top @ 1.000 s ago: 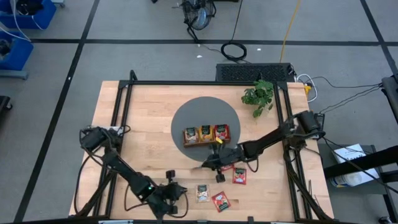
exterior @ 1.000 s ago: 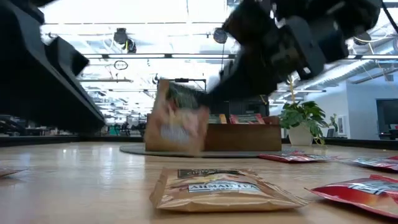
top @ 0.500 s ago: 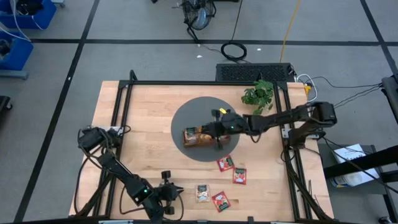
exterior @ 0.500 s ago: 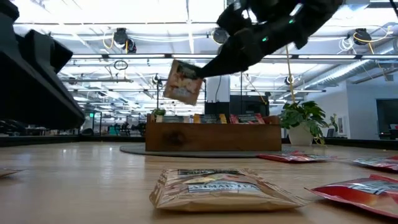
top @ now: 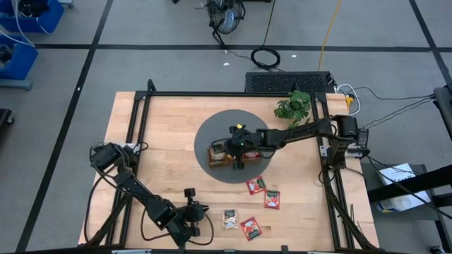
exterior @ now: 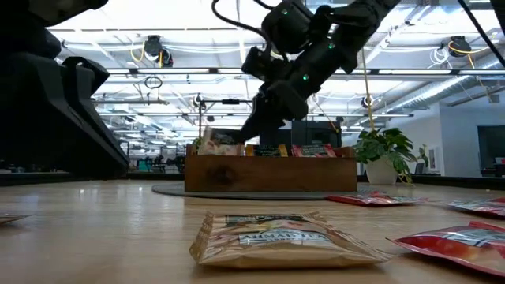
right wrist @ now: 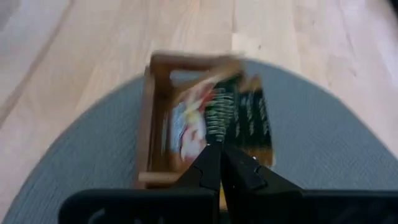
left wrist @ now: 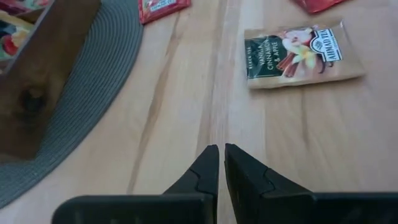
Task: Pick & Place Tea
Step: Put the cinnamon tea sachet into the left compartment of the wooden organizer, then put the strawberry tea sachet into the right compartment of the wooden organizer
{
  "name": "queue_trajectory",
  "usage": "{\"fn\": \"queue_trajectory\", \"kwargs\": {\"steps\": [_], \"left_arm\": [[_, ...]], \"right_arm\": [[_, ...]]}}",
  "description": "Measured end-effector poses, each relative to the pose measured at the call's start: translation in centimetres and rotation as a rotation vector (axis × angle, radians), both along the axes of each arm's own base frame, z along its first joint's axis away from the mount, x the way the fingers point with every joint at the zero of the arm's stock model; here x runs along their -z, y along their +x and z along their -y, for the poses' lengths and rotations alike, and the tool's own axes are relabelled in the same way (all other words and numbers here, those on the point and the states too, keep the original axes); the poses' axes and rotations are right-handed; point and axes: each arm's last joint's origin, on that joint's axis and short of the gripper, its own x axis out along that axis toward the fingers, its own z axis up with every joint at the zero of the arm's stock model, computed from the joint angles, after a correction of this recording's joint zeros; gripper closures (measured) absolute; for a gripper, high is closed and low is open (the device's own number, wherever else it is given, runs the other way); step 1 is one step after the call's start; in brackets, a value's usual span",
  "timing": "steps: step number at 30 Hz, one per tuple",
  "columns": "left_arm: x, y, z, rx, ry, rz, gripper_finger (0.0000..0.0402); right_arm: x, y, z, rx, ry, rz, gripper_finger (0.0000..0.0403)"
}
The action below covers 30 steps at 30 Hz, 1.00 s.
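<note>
My right gripper [top: 227,149] is over the left end of the brown wooden tray [top: 248,160] on the round grey mat [top: 212,127]. It is shut on a tan tea sachet [right wrist: 214,115] with a dark label. In the low view the sachet [exterior: 218,142] dips behind the tray's near wall [exterior: 268,175]. The other compartments hold sachets standing on edge. A tan sachet [top: 229,219] and three red ones [top: 250,228] [top: 256,185] [top: 272,200] lie flat on the table. My left gripper [left wrist: 219,152], shut with nothing in it, hovers near the front edge [top: 200,212], left of the tan sachet [left wrist: 298,56]. My right gripper pinches the tan sachet between its two fingers at the edge nearest them [right wrist: 217,138]. The fingers slant down from the table's right. The sachet stands tilted beyond the fingertips, its lower part inside the tray's left compartment.
A small potted plant [top: 295,107] stands at the far right of the table. The black frame rails [top: 138,134] run along the left and right sides. Bare wood lies left of the mat.
My right gripper has carried the tan sachet up off the near part of the table, toward the far edge and left over the tray. It has then sunk so that the sachet dips into the left compartment.
</note>
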Motion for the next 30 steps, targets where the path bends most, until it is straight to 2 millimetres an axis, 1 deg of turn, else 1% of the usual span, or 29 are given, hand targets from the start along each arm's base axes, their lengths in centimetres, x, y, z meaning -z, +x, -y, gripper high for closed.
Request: {"fn": "queue_trajectory", "kwargs": {"steps": [5, 9, 13, 17, 20, 24, 25, 27, 28, 30], "left_arm": [[0.0, 0.1, -0.3, 0.004, 0.051, -0.011, 0.0366], [0.0, 0.4, -1.0, -0.032, 0.136, 0.010, 0.0366], [0.0, 1.0, -2.0, -0.063, 0.173, 0.012, 0.0366], [0.0, 1.6, -2.8, -0.096, 0.171, 0.005, 0.0366], [0.0, 1.8, -3.1, -0.106, 0.181, 0.010, 0.0366], [0.0, 1.8, -3.2, -0.114, 0.198, 0.015, 0.0366], [0.0, 1.8, -3.2, -0.126, 0.203, 0.020, 0.0366], [0.0, 1.8, -3.6, -0.166, 0.203, 0.034, 0.0366], [0.0, 1.9, -3.9, -0.200, 0.208, 0.047, 0.0366], [-0.1, 2.4, -4.8, -0.263, 0.204, 0.073, 0.0366]], "right_arm": [[0.2, 0.0, 0.2, 0.051, -0.049, -0.021, 0.0403], [0.3, -0.1, 0.1, 0.046, -0.050, -0.037, 0.0394], [0.3, -0.1, 0.1, 0.045, -0.048, -0.036, 0.0369], [0.1, 0.1, -0.4, 0.026, -0.059, -0.013, 0.0338], [-0.1, 0.2, -1.1, -0.015, -0.085, -0.002, 0.0317], [-0.2, -0.1, -1.7, -0.039, -0.106, -0.031, 0.0299], [-0.3, -0.4, -1.7, -0.027, -0.107, -0.051, 0.0296], [-0.8, -0.9, -1.8, 0.052, -0.099, -0.068, 0.0295], [-1.3, -1.1, -1.7, 0.085, -0.098, -0.064, 0.0298], [-2.6, -1.9, -1.7, 0.090, -0.099, -0.054, 0.0313]]}}
